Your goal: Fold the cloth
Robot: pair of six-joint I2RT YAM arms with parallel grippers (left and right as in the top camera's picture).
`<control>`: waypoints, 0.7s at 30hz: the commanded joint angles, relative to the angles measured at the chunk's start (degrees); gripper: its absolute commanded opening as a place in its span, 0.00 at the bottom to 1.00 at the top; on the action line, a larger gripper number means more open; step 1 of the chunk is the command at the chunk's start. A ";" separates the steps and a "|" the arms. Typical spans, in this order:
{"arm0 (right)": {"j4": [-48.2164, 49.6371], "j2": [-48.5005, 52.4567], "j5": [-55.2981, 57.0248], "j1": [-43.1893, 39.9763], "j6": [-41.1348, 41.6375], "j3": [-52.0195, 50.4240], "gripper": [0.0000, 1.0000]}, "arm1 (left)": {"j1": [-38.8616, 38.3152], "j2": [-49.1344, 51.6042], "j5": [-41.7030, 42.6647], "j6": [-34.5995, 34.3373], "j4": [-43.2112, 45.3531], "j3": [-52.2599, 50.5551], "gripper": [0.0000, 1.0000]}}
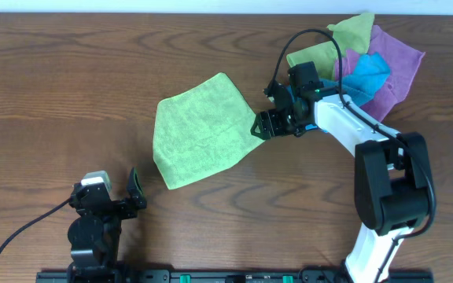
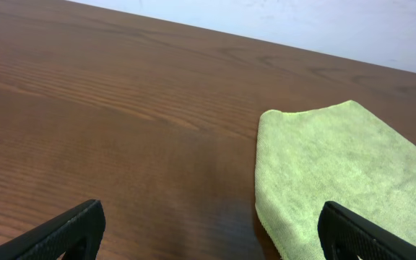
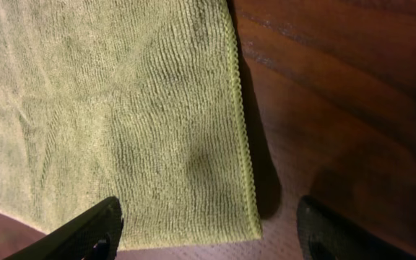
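Observation:
A light green cloth (image 1: 199, 130) lies flat on the wooden table, spread out in a single layer. My right gripper (image 1: 263, 126) is open and hovers over the cloth's right corner; in the right wrist view the cloth's corner (image 3: 193, 173) lies between the spread fingers (image 3: 208, 238). My left gripper (image 1: 132, 189) is open and empty near the front left of the table, just off the cloth's near corner. The left wrist view shows the cloth (image 2: 338, 173) ahead to the right beyond its right finger.
A pile of other cloths, green, purple and blue (image 1: 376, 67), lies at the back right behind the right arm. The dark wooden table (image 1: 69, 94) stretches to the left.

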 commanded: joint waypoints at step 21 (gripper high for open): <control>2.78 4.98 -12.63 0.00 0.55 -2.03 0.75 | 0.17 -0.33 -0.83 -0.63 -0.35 -1.25 0.95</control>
